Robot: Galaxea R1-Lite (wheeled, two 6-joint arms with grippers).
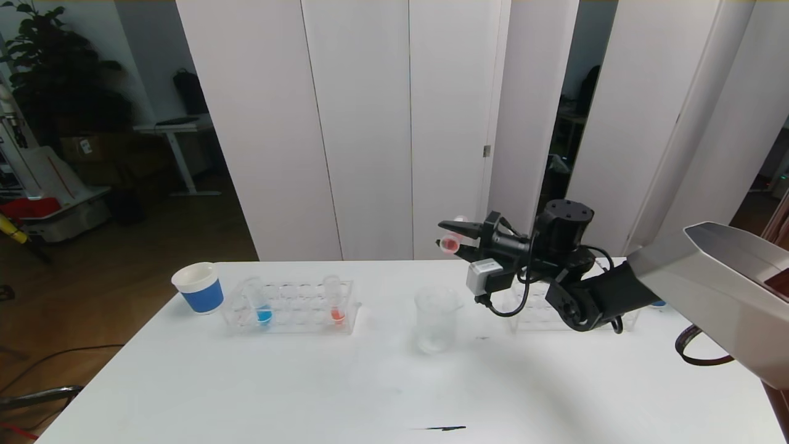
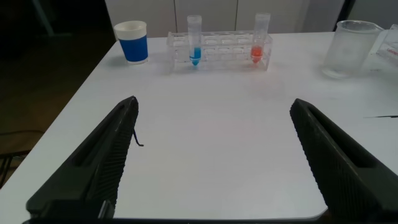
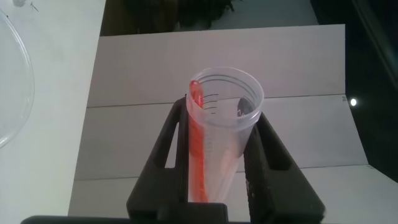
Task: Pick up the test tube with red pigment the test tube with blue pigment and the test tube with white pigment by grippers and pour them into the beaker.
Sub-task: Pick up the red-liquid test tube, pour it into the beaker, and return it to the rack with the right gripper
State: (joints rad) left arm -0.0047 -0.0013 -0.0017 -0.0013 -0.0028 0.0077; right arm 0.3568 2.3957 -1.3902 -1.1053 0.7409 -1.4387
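Holding the red tube (image 1: 450, 243) clenched in my right gripper (image 1: 456, 237), I have it tipped sideways above the beaker (image 1: 435, 319), which stands just below the fingertips, to drain red. My left gripper (image 2: 211, 155) idles open; blue tube (image 1: 259, 302) waits racked.

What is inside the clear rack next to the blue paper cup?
The rack holds two upright tubes: the test tube with blue pigment near the cup, and a red-orange tube at the other end. The remaining slots look empty.
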